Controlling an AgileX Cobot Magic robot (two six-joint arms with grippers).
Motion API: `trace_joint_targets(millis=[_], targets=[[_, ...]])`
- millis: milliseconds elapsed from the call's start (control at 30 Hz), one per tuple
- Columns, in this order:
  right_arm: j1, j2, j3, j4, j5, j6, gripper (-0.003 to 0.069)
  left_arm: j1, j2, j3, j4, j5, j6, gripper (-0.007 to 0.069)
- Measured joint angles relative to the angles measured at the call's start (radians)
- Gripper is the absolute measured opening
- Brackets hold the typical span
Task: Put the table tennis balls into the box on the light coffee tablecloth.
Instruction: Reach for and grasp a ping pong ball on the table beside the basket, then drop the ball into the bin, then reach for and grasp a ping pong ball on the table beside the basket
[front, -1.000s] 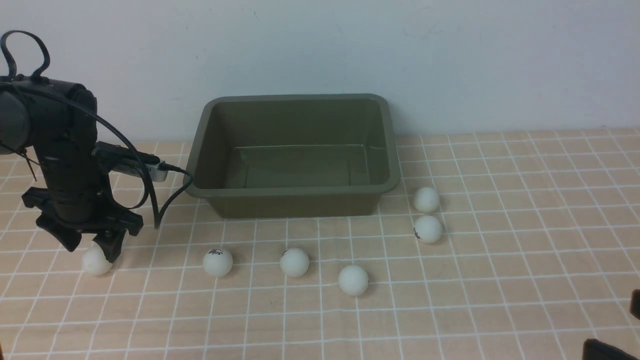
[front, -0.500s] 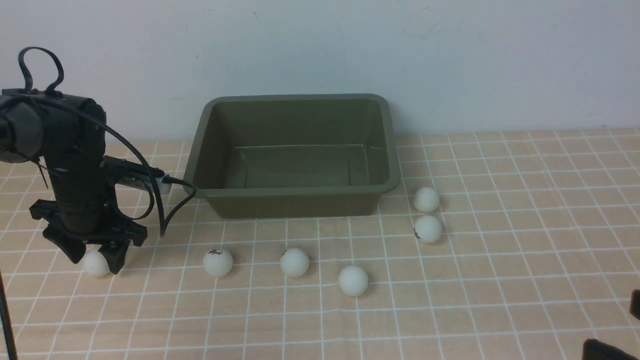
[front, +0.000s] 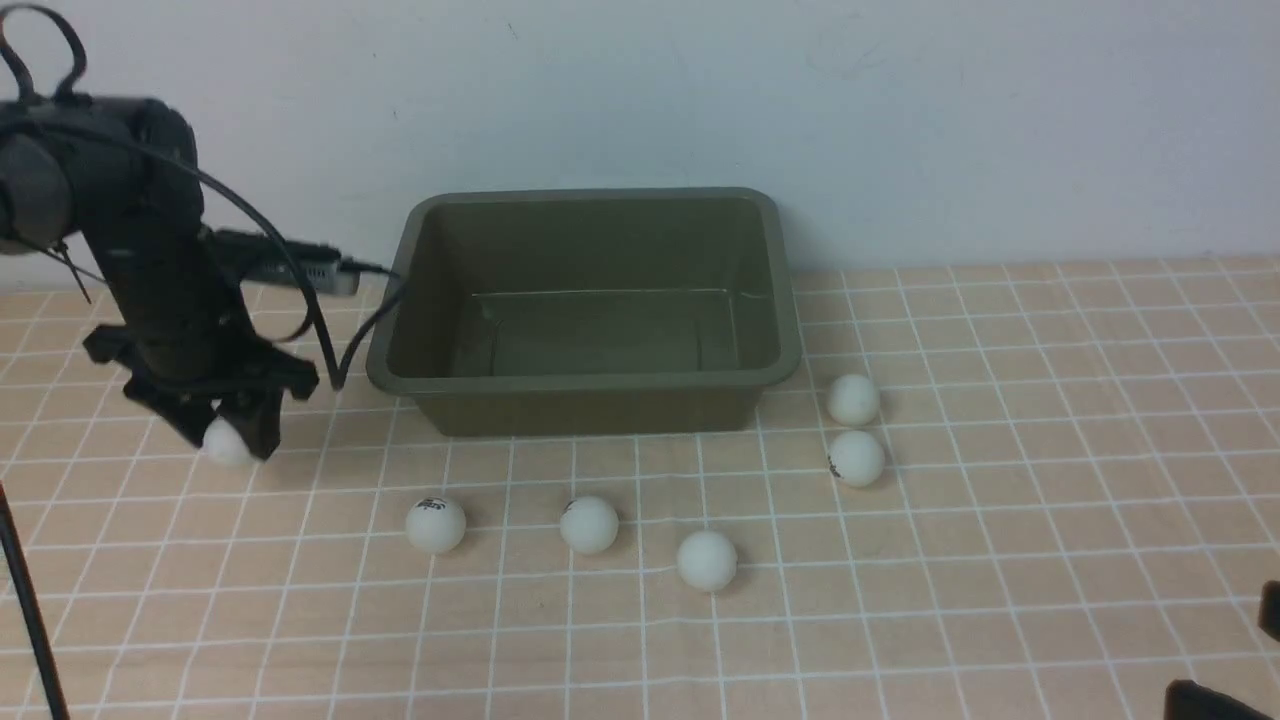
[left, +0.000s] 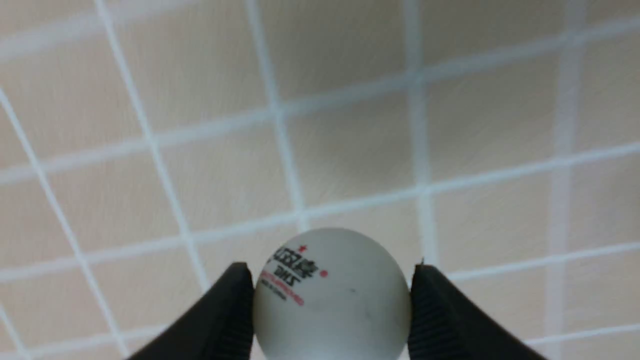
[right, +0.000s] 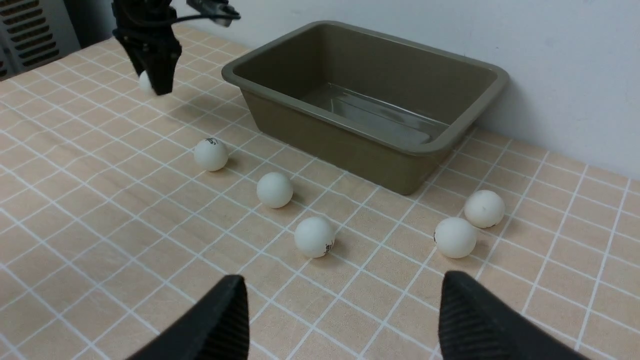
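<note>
My left gripper (front: 222, 430) is shut on a white table tennis ball (front: 227, 441), held above the light coffee tablecloth (front: 1000, 520) left of the box; the left wrist view shows both pads pressed on that ball (left: 331, 295). The olive-green box (front: 590, 385) stands empty at the back. Three balls lie in a row in front of it (front: 435, 524) (front: 588, 524) (front: 706, 559), and two more sit by its right corner (front: 853, 399) (front: 856, 457). My right gripper (right: 340, 300) hangs open over the cloth near the front right, nothing between its fingers.
A white wall runs behind the box. A black cable (front: 330, 330) loops from the left arm toward the box's left rim. Checked cloth stretches to the right of the balls.
The left gripper closed on the leftmost ball and lifted it off the cloth, moving up and slightly toward the box. The other balls and the right arm have not moved.
</note>
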Motion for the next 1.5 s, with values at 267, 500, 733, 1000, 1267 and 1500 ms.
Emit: trace_joint_targets(millis=[267, 500, 733, 1000, 1267, 1500], targets=[[0.0, 0.0, 0.0, 0.0, 0.0, 0.0, 0.0462, -0.008, 0.006, -0.278, -0.47, 0.014, 0.233, 0.0316], [0.0, 0.0, 0.0, 0.0, 0.0, 0.0, 0.0462, -0.095, 0.05, -0.331, -0.43, 0.017, 0.407, 0.0316], [0.0, 0.0, 0.0, 0.0, 0.0, 0.0, 0.0462, -0.172, 0.092, -0.332, -0.317, 0.02, 0.474, 0.0389], [0.0, 0.0, 0.0, 0.0, 0.003, 0.0, 0.0462, -0.169, 0.049, -0.454, -0.169, 0.053, 0.323, 0.0506], [0.0, 0.0, 0.0, 0.0, 0.005, 0.0, 0.0462, -0.132, -0.125, -0.493, -0.087, 0.072, -0.032, 0.0354], [0.0, 0.0, 0.0, 0.0, 0.006, 0.0, 0.0462, -0.132, -0.251, -0.361, -0.124, 0.073, -0.129, 0.0202]])
